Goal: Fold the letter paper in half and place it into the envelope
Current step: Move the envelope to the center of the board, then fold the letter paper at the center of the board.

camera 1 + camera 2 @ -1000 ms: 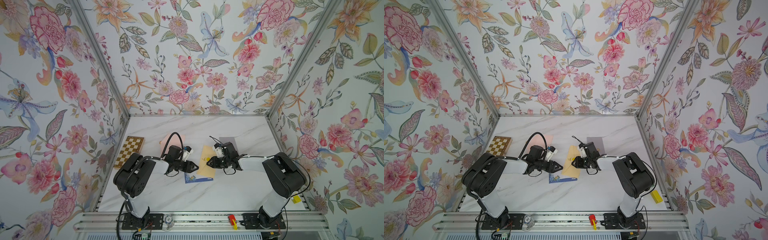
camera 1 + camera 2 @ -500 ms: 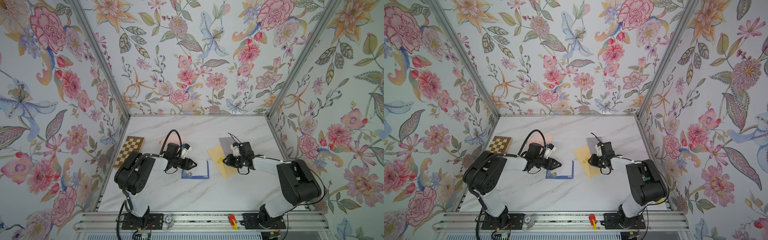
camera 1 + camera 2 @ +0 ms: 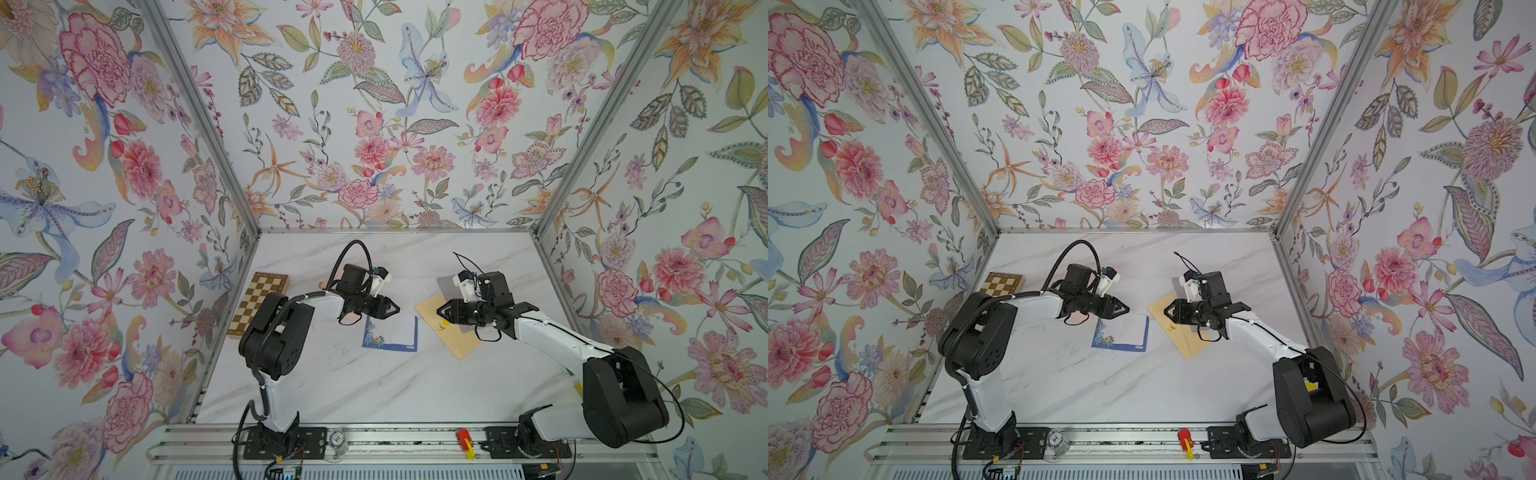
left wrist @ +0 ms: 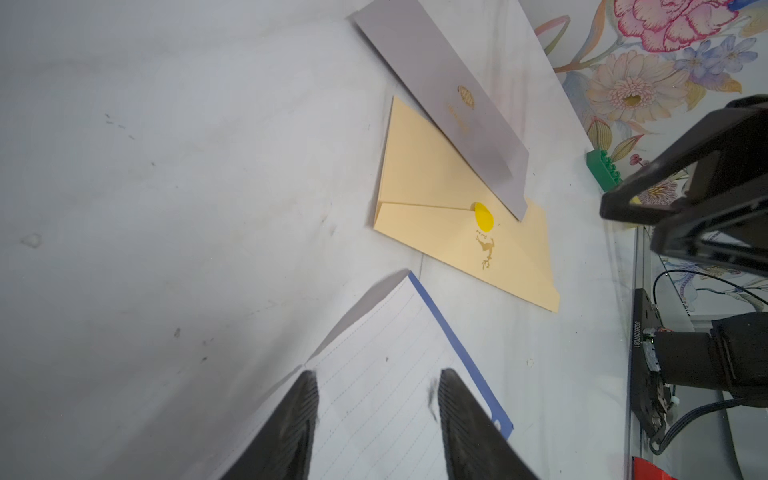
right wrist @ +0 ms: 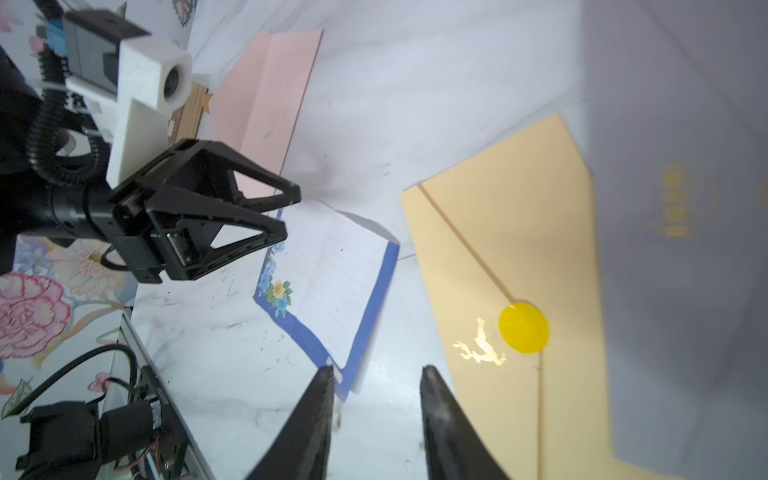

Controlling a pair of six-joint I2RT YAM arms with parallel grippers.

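The left fingers [image 3: 390, 309] stand apart and released, with nothing between them. They hang over the far edge of the letter paper [image 3: 392, 334], and whether they touch it I cannot tell. The right fingers [image 3: 442, 311] are also spread and empty, pointing toward the left ones from above the envelope [image 3: 451, 340].

Both arms reach in from a metal rail at the near edge of the tabletop [image 3: 374, 382], a white marble-patterned surface with faint scuffs. Walls [image 3: 374, 124] papered with large pink, orange and blue flowers close it in on three sides. A chessboard [image 3: 259, 303] lies along the left edge. A pink sheet [image 5: 270, 112] rests beneath the left arm.

The letter paper lies near the middle of the tabletop. It is white and ruled, with a blue border and a small cluster of flowers printed in one corner. A crease runs across it, and one edge stands slightly off the surface. The envelope lies just beside it toward the right edge, not touching. It is tan, with its flap down under a round yellow sticker [image 5: 523, 328] beside a gold deer print. A grey envelope [image 4: 440, 95] overlaps its far end.
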